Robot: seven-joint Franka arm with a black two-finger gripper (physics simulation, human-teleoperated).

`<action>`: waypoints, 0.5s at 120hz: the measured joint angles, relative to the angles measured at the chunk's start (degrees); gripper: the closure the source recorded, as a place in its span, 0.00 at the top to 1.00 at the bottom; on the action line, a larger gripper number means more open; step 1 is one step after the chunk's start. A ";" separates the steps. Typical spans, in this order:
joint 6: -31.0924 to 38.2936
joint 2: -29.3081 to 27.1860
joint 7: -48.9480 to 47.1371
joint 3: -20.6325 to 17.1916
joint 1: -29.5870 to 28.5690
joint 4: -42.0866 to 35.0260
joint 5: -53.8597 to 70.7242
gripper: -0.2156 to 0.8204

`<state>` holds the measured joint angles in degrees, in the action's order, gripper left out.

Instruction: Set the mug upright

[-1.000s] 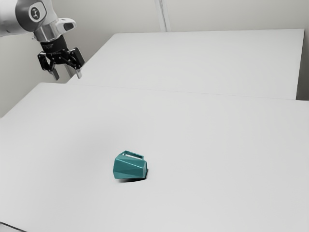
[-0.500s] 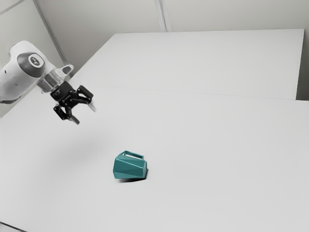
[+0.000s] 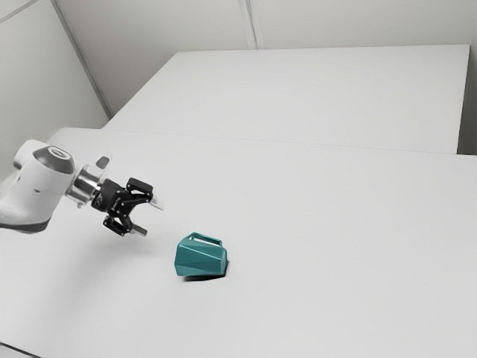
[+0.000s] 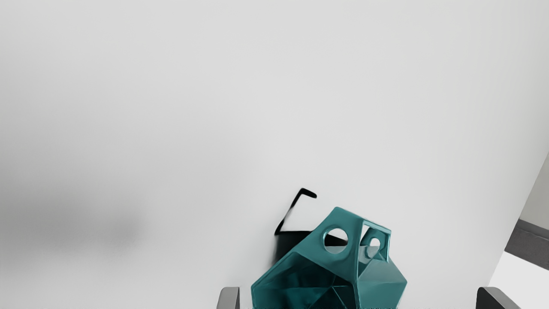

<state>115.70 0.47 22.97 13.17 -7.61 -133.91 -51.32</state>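
My gripper is open above the table, left of the teal mug in the exterior view, with a gap between them. The faceted mug lies on its side, its handle up toward the back. From the wrist view the mug appears beyond the open gripper, between the lines of its two fingers, untouched. Its hollow mouth faces my hand, and the handle with a round hole stands up from the body. Part of the mug is cut off by that view's bottom edge.
The mug rests on a wide white table. A second white surface adjoins it at the back, with pale walls behind. A thin dark line crosses the exterior view's lower left corner. In the wrist view, a table edge runs along one side.
From the exterior view's upper left, the arm has come down and toward the mug, and my hand has tilted to point more toward the exterior view's right. The mug has stayed put.
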 joint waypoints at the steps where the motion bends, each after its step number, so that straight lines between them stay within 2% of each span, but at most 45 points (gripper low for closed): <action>1: 0.20 -0.09 0.25 -0.04 0.02 -0.26 -0.17 0.79; 43: 4.94 0.21 9.08 -0.37 1.96 -6.59 -8.32 0.79; 60: 5.52 -1.45 12.06 -0.87 2.85 -8.33 -9.96 0.79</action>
<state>121.22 -0.98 35.03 12.30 -4.76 -142.25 -61.28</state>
